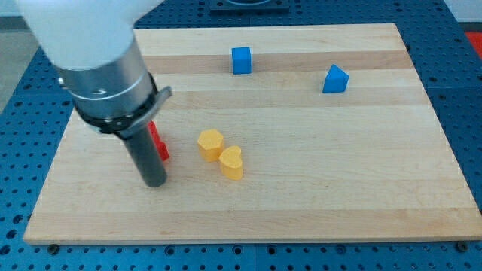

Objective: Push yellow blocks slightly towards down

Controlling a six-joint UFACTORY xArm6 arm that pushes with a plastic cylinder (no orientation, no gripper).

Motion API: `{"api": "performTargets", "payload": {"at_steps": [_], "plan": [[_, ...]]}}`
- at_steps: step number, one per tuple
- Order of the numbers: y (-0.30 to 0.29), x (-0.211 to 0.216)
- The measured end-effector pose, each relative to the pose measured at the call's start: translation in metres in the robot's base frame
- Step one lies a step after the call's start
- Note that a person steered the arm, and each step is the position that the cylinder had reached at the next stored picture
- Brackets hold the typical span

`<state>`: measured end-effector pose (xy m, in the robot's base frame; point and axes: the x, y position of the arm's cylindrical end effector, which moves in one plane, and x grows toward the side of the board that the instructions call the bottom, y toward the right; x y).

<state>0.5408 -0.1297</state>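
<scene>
My tip (pixel 155 183) rests at lower left of centre. The yellow hexagon block (pixel 211 143) and yellow heart block (pixel 232 162), touching, lie just right of it. It is a bare rod without jaws.

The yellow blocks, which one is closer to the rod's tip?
The yellow hexagonal block, up and to the left of the yellow heart-shaped block and touching it. It lies nearer my tip, which sits off to the view's left of both.

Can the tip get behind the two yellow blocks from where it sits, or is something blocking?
Probably yes. My tip sits to the view's left of the yellow hexagon block and yellow heart block. The red block lies behind the rod; bare board surrounds the yellows.
</scene>
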Motion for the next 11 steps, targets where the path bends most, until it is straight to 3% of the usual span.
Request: {"api": "performTargets", "payload": {"at_steps": [2, 5, 8, 11], "plan": [[0.022, -0.012], [0.026, -0.098], [0.059, -0.064], [0.088, -0.060]]}}
